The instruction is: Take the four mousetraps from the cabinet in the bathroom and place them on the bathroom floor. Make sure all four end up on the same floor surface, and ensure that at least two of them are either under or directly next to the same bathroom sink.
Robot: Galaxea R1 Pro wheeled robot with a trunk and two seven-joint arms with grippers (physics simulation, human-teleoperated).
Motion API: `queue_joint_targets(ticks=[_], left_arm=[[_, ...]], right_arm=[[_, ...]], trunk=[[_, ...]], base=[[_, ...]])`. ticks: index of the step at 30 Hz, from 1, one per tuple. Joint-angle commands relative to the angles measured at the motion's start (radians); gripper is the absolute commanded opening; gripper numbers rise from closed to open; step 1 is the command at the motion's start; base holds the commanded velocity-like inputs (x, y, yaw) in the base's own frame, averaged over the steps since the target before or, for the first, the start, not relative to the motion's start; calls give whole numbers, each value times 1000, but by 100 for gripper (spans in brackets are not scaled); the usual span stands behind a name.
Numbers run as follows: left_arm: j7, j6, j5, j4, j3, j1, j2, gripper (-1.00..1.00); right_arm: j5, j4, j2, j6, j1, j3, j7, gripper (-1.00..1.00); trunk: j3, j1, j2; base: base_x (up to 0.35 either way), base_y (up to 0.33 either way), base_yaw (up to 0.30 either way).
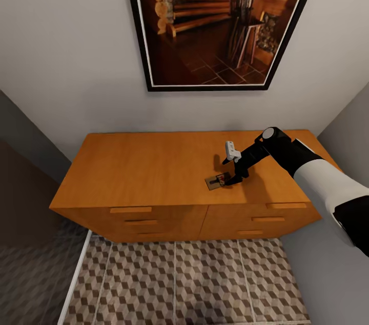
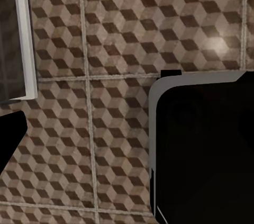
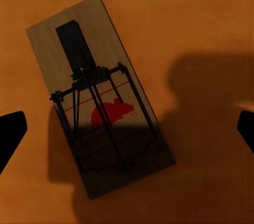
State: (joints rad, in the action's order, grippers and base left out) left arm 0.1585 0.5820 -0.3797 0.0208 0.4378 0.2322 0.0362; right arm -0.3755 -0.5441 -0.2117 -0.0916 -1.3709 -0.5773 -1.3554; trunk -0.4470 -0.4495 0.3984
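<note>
Left end effector state can't tell, its wrist view over bathroom floor (image 2: 106,49); one mousetrap (image 1: 217,181) flat on cabinet (image 1: 143,171) top right of centre, right end effector (image 1: 233,171) spread wide just above it.

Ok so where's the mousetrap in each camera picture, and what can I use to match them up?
Head view: the mousetrap lies right of centre, on the cabinet top, beside the right tool.
Left wrist view: not in it; patterned bathroom floor there.
Right wrist view: left of centre, tilted.
Shared landmark: the orange cabinet top under the trap, in the head and right wrist views.
</note>
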Motion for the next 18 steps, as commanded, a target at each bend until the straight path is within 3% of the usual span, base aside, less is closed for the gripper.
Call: queue_joint_targets(ticks=[1, 18], left_arm=[[5, 4, -2, 2, 9, 1, 0, 100], [5, 4, -2, 2, 9, 1, 0, 100]], right_arm=[[1, -2, -1, -10, -1, -4, -2, 100], [1, -1, -2, -11, -1, -4, 0, 100]], trunk=[[-1, -1, 2], [-11, -1, 2]], base=[[0, 0, 0], [0, 0, 0]])
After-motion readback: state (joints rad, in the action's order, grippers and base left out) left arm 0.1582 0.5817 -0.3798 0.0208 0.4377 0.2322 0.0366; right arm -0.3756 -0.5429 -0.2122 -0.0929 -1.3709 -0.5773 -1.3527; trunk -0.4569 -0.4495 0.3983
